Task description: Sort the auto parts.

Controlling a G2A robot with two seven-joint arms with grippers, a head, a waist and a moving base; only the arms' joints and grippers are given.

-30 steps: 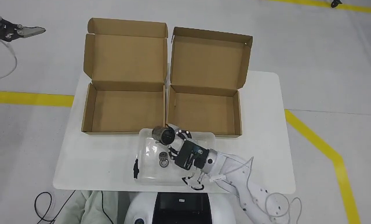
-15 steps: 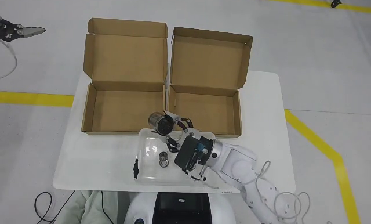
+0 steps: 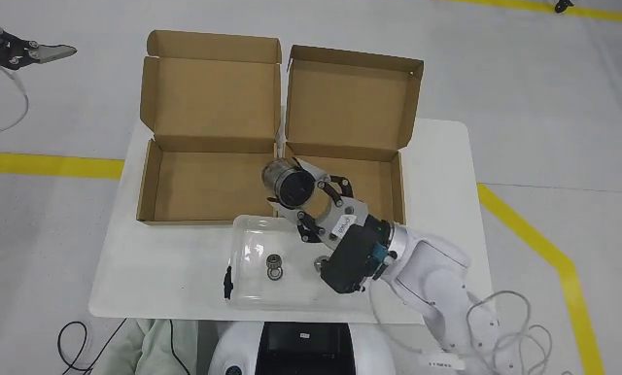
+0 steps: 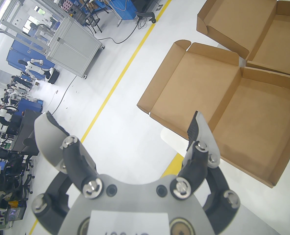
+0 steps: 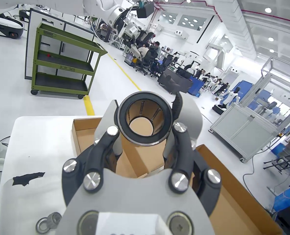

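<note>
Right tool point(image 5: 146, 116) clamps hollow metal cylinder point(image 3: 289, 184).

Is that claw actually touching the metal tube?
Touching. In the right wrist view the right gripper has its fingers pressed against both sides of the metal tube, with no gap.

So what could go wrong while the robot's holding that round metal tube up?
The metal tube is round and smooth, pinched only from two sides by the right gripper, so it might slip and drop. From above it appears to hang near the wall where the left box and right box meet. Let go there, it could hit that wall or land in the wrong box.
</note>
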